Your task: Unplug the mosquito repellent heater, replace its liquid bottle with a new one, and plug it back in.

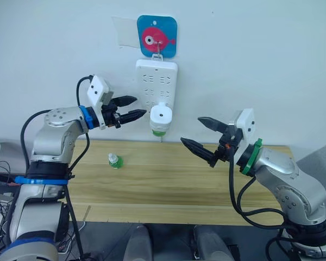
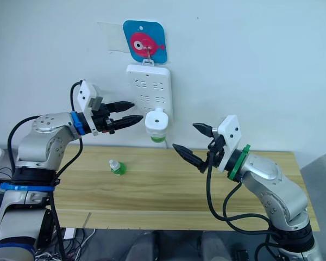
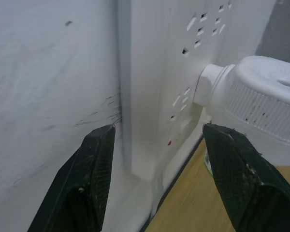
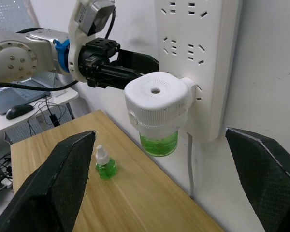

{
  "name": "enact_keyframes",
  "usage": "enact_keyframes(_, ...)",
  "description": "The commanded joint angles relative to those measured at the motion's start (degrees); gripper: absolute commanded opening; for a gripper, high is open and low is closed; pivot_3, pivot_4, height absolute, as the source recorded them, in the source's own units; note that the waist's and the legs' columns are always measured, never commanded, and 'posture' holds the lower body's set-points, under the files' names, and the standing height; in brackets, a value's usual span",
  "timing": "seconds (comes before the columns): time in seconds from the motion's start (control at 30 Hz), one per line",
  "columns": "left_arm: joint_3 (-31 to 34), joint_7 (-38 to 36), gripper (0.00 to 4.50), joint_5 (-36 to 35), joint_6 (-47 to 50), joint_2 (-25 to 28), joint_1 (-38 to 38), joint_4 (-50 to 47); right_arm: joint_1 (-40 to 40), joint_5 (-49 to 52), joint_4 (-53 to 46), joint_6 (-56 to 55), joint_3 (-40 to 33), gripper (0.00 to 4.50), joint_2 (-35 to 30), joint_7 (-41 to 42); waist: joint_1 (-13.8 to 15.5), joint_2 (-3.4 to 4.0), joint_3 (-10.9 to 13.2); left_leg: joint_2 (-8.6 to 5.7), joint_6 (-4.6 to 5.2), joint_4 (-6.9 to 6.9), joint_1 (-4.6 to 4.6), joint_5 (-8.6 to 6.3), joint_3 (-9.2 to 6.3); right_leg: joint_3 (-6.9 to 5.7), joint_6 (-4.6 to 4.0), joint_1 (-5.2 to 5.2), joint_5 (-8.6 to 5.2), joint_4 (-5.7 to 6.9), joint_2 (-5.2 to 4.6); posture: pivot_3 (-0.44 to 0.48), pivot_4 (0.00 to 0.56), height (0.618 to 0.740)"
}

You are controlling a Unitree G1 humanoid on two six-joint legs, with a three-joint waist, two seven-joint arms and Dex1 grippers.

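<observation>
Heater (image 4: 156,104) plugged into power strip (image 1: 156,81) on wall, green bottle (image 4: 158,143) screwed in underneath. Spare capped bottle (image 1: 115,161) on desk (image 1: 168,185). Left tool (image 1: 131,107) released, beside heater; right tool (image 1: 200,135) released, well apart. Heater's likely light, smooth, rigid: grip ribbed sides, pull straight out.

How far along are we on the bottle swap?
Nothing is done yet: the heater is plugged into the power strip with its green bottle screwed in. Both the left gripper and right gripper are open and empty. The capped new bottle waits on the table.
</observation>
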Motion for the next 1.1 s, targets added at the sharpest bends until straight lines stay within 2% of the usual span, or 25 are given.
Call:
enact_keyframes(0.03, -0.6, -2.5, 2.99, 2.4, -4.3, -1.0, -3.9, 3.8, -0.3, -0.7, -2.3, -0.3, -0.6, 4.5, -0.4, -0.7, 0.0, -0.01, 0.0, 0.0, 0.0, 0.0, 0.0, 0.0, 0.0, 0.0, 0.0, 0.0, 0.0, 0.0, 0.0, -0.132, 0.232, 0.74)
enact_keyframes(0.2, -1.7, -6.0, 2.99, 5.0, -7.7, -3.0, -8.2, 10.4, -0.2, -1.1, -1.9, -0.1, -1.3, 4.5, 0.0, -1.8, 0.3, 0.05, 0.2, -0.01, 0.01, 0.15, -0.13, 0.01, -0.19, -0.23, 0.0, -0.01, 0.0, 0.09, -0.01, -0.138, 0.238, 0.74)
enact_keyframes(0.33, -3.1, -11.4, 2.99, 5.8, -8.3, -3.9, -10.1, 13.2, 0.2, -1.1, -2.0, 0.2, -1.3, 4.5, -0.4, -1.7, 0.2, 0.1, 1.0, -0.01, 0.06, 0.72, -0.47, -0.02, -0.48, -0.58, 0.0, -0.03, 0.0, 0.33, -0.01, -0.142, 0.255, 0.74)
enact_keyframes(0.47, -3.6, -15.1, 2.99, 5.1, -6.7, -5.7, -11.9, 12.2, 1.6, -1.8, -1.3, -0.1, -1.6, 4.5, -0.5, -2.1, 0.1, 0.1, 1.5, -0.01, 0.06, 0.88, -0.71, -0.01, -0.54, -0.63, 0.0, -0.27, 0.0, 0.51, -0.01, -0.143, 0.263, 0.74)
enact_keyframes(0.73, -2.6, -15.8, 2.99, 4.7, -3.7, -6.3, -11.4, 9.6, 5.3, -1.7, -2.0, 0.7, -2.8, 4.5, 0.2, -3.7, 0.1, 0.04, 2.2, -0.01, 0.07, 0.82, -0.9, -0.01, -0.5, -0.6, 0.0, -0.52, 0.0, 0.52, -0.01, -0.148, 0.277, 0.74)
enact_keyframes(0.83, -2.2, -16.1, 2.44, 4.5, -3.0, -6.1, -10.7, 8.9, 5.7, -1.2, -3.4, 2.0, -2.2, 4.5, 1.3, -5.7, 0.1, 0.05, 2.4, -0.01, 0.06, 0.85, -0.9, -0.01, -0.51, -0.6, 0.0, -0.52, 0.0, 0.55, -0.01, -0.147, 0.28, 0.74)
enact_keyframes(0.97, -1.2, -15.1, 1.28, 3.7, -1.2, -6.9, -10.9, 8.3, 5.2, -0.3, -5.7, 4.4, -0.6, 4.5, 4.3, -9.1, 0.0, 0.08, 2.5, 0.0, 0.06, 0.85, -0.89, -0.01, -0.51, -0.6, 0.0, -0.54, 0.0, 0.57, -0.01, -0.145, 0.282, 0.74)
enact_keyframes(1.1, -0.8, -14.1, 1.29, 3.1, 0.2, -7.7, -11.0, 7.4, 4.9, -0.1, -7.7, 6.7, 0.3, 4.5, 7.1, -12.8, 0.1, 0.07, 2.7, -0.01, 0.06, 0.85, -0.91, -0.01, -0.52, -0.6, 0.0, -0.54, -0.01, 0.56, -0.01, -0.142, 0.285, 0.74)
